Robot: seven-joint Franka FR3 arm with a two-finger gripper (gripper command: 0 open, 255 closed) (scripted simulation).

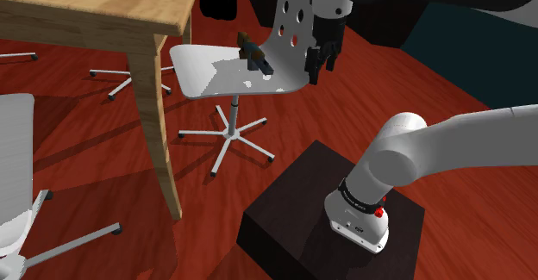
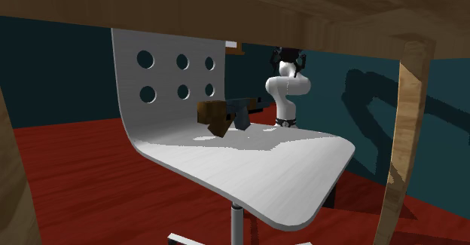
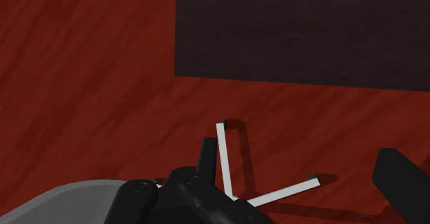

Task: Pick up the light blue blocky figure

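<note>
The table stands over the chair's front, so I judge the free way in is from the rear or the side. The chair faces the table with its holed backrest turned toward the stand. That is why the arm reaches out and bends down beside the backrest rather than over the front.

The gripper hangs fingers-down just past the backrest's side edge, its 2 fingers apart and holding nothing. In the wrist view it looks down at the floor and the chair's white legs, not at the seat's middle.

The figure lies at the seat's back edge, close to the foot of the backrest. It is apart from the gripper, with the backrest's edge between them. It shows brown and dark, not light blue. I judge I must carry the gripper round that edge and above the seat before lowering.
</note>
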